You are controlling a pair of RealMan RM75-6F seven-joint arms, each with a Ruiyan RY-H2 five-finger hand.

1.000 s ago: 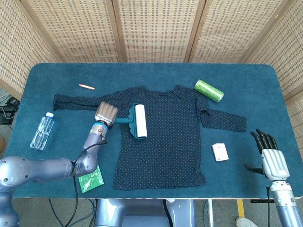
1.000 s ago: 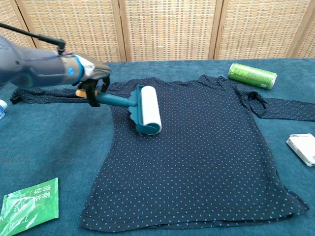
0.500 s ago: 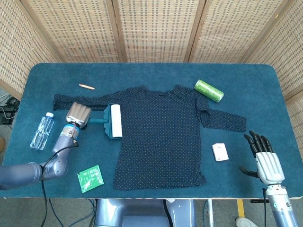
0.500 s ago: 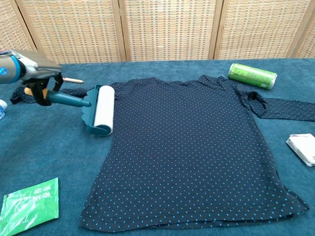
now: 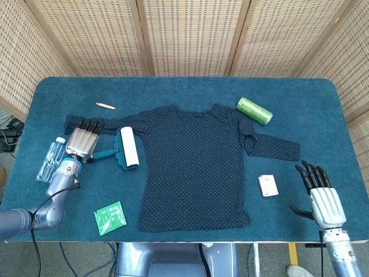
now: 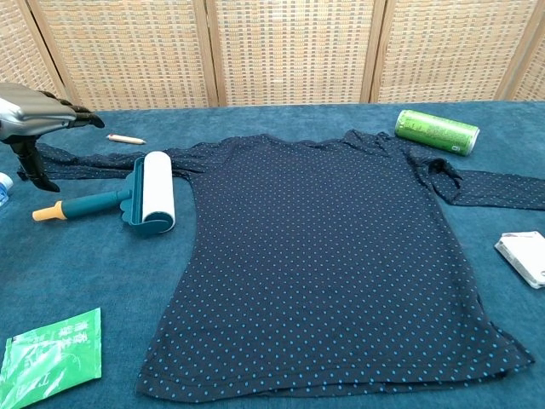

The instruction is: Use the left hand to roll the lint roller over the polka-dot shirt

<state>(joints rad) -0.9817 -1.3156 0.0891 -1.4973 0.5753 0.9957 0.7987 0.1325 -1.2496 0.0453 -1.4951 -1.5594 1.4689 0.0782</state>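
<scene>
The dark polka-dot shirt (image 5: 196,164) (image 6: 332,256) lies flat across the middle of the table. The lint roller (image 5: 125,149) (image 6: 145,196), teal with a white roll, lies on the cloth at the shirt's left edge, its handle pointing left. My left hand (image 5: 82,141) (image 6: 38,115) hovers over the handle end with fingers stretched out, holding nothing. My right hand (image 5: 322,193) is open at the table's front right, its fingertips close to the shirt's right cuff.
A plastic bottle (image 5: 51,160) lies left of the left hand. A pencil (image 5: 105,105) (image 6: 125,138) is behind the sleeve. A green can (image 5: 254,111) (image 6: 437,131) lies at the back right, a white packet (image 5: 268,185) (image 6: 524,256) at right, a green sachet (image 5: 110,217) (image 6: 51,351) at front left.
The left hand drew the roller leftward off the shirt's body, set it on the table and let go; its fingers now stretch open above the handle. The right hand barely shifted.
</scene>
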